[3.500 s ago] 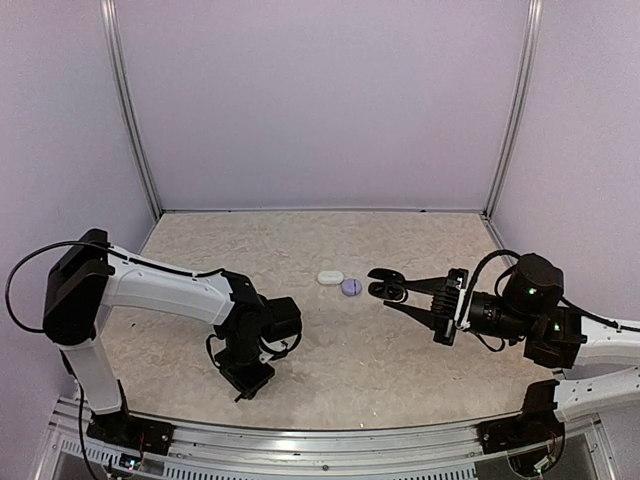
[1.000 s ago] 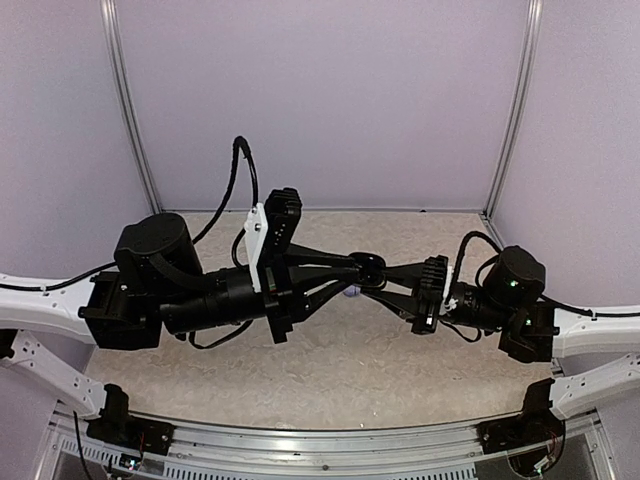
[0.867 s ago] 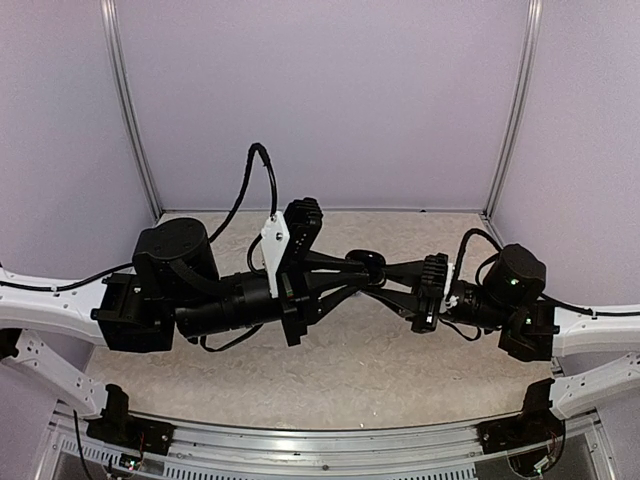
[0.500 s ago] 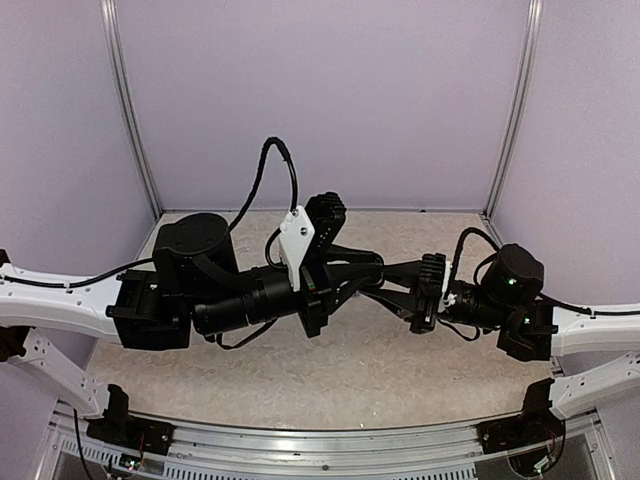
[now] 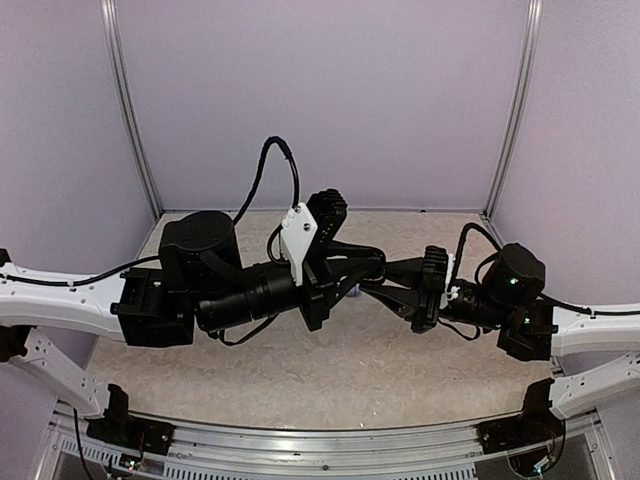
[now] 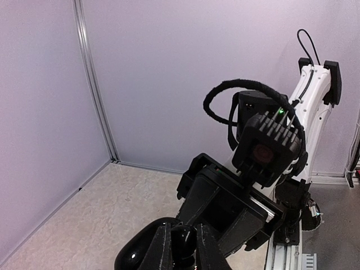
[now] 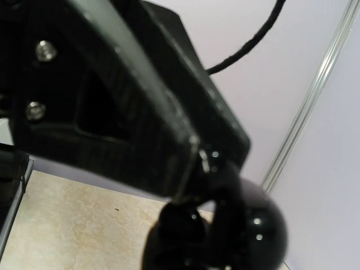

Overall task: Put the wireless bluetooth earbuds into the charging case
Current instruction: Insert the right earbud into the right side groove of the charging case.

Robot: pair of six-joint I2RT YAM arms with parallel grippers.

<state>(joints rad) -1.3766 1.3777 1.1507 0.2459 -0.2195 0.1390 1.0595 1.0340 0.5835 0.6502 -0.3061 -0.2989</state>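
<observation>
The left gripper (image 6: 181,251) is clenched on a tiny glossy black piece, by its look an earbud (image 6: 181,241), nipped right at the fingertips. The earbud sits against the case (image 6: 138,256), at the case's right side as the left wrist camera sees it. Whether it is seated in the case I can't tell. The right gripper (image 5: 388,284) grasps that case from the opposite side and holds it up off the table (image 5: 350,380).

From above, the two arms meet nose to nose over the case. Their black fingers cover earbud and case alike, so neither can be made out there. The left wrist camera gives the clear sight: the pinched earbud, the case's rounded shell just beside it, and the right gripper's body facing back from behind the case. The right wrist camera is so close that it's mostly blur, filled by a left finger, with shiny black curves under its tip.

The earbud is dark, shiny and far smaller than the case. Its stem I can't make out.
</observation>
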